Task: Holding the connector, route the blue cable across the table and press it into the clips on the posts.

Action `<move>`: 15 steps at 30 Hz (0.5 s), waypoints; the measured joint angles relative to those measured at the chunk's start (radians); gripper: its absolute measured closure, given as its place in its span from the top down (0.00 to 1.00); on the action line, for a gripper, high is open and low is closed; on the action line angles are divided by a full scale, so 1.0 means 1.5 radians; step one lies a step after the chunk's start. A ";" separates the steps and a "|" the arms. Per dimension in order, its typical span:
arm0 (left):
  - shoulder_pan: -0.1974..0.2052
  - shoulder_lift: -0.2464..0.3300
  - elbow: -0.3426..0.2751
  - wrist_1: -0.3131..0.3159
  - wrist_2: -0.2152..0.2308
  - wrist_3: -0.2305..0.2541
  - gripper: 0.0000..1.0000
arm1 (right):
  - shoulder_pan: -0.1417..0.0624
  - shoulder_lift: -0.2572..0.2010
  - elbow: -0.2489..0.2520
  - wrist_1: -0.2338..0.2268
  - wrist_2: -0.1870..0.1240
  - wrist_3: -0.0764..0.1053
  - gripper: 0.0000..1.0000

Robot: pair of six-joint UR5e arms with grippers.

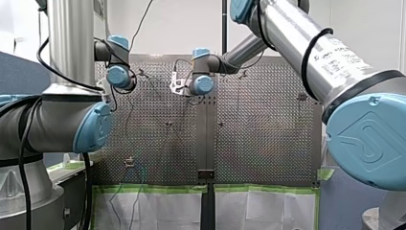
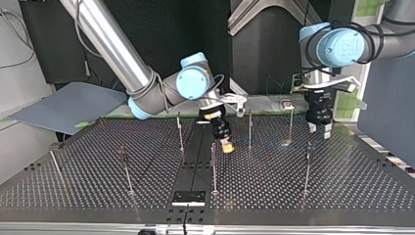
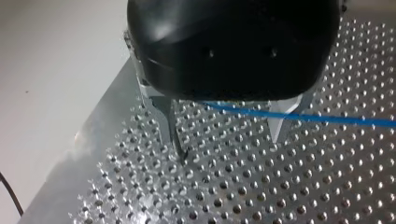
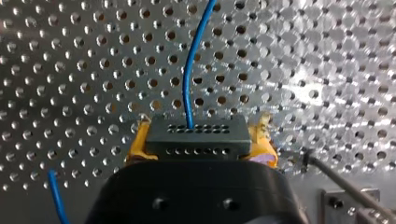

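**Top view.** My right gripper (image 2: 226,146) hangs tilted over the middle of the perforated table (image 2: 98,186), its yellow tip close to the surface. Thin posts stand around it: one (image 2: 180,128) at its 9 o'clock, one (image 2: 249,128) at its 3 o'clock and one (image 2: 213,169) at its 6 o'clock. My left gripper (image 2: 319,131) points straight down at 3 o'clock of the right one and well apart from it, with another post (image 2: 290,125) near its own 9 o'clock. The cable's path is too faint to trace in this view.

**Right wrist view.** The yellow pads (image 4: 140,142) are clamped on the two ends of the dark connector (image 4: 196,135). The blue cable (image 4: 189,70) leaves the connector's face and runs ahead of the gripper, over the table. A second short stretch of it shows beside the gripper's body.

**Left wrist view.** The metal fingers (image 3: 167,123) stand wide apart and grip nothing, with their tips just above the table. The cable crosses just below the gripper's body and passes in front of one finger. Whether it touches that finger cannot be told.
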 joint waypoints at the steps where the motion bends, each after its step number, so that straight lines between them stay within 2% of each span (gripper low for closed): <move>1: -0.001 0.005 -0.002 -0.005 0.000 0.000 0.98 | -0.001 0.000 0.000 0.000 0.000 0.000 0.01; 8: -0.014 0.041 -0.010 -0.041 -0.003 0.010 0.98 | -0.015 0.000 0.001 0.001 0.000 -0.001 0.01; 15: -0.036 0.074 -0.010 -0.084 -0.001 0.049 0.98 | -0.022 0.001 0.002 0.001 0.000 -0.003 0.01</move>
